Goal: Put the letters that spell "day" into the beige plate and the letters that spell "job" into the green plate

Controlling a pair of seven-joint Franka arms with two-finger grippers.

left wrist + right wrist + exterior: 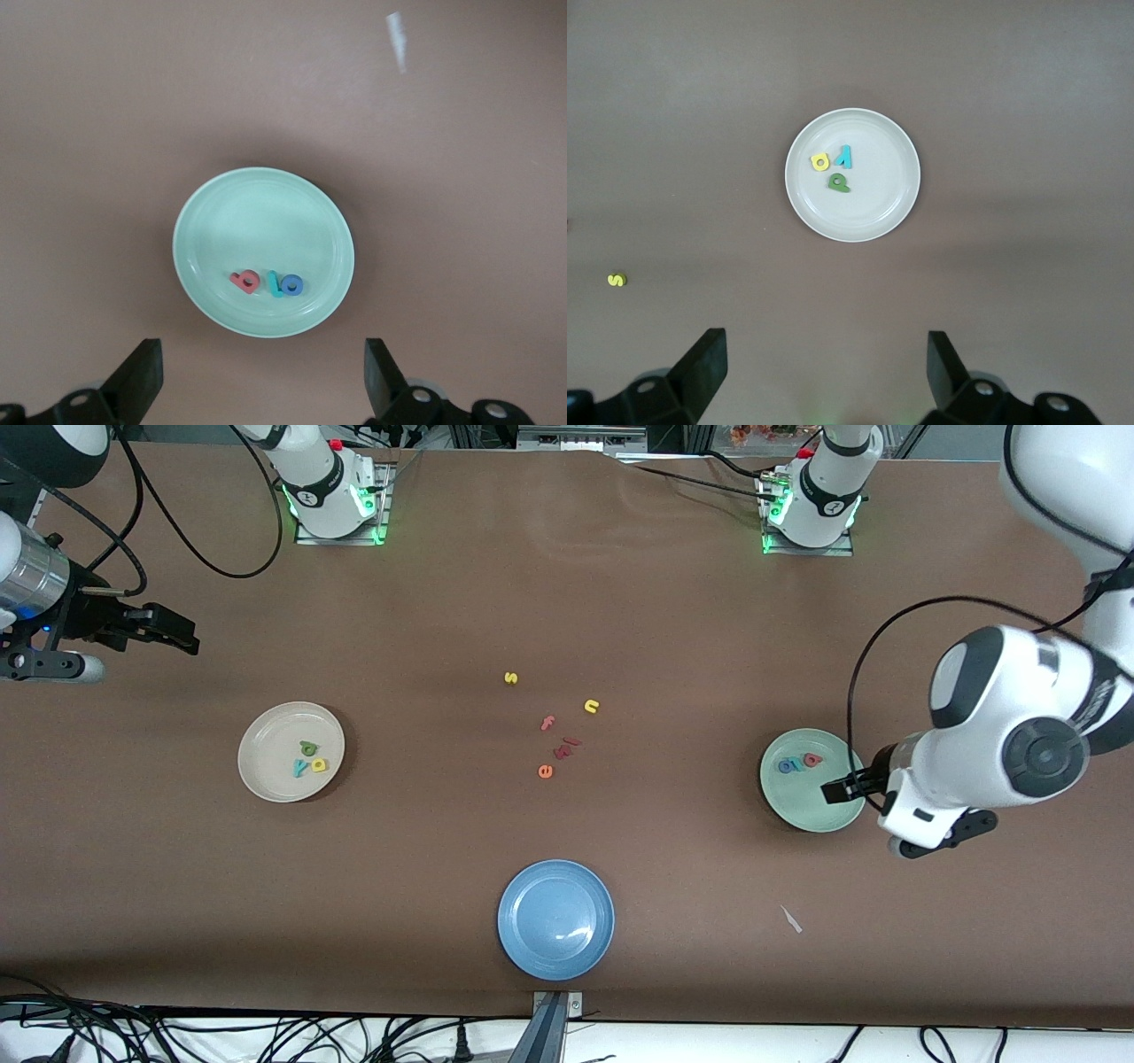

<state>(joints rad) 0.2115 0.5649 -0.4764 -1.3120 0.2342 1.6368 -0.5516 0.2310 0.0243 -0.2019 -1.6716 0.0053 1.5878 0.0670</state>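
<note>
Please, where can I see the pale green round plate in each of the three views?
Front view: the pale green round plate lies toward the left arm's end of the table, with the open left gripper over it.
Left wrist view: at the centre.
Right wrist view: not in it.
Shared landmark: the salmon-red foam b inside it.

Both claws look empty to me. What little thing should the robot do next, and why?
Probably just lift the left gripper up and away from the green plate. It hangs open over that plate, where b, o and j already lie. The beige plate holds its three letters, and the right gripper waits open, aside.
</note>
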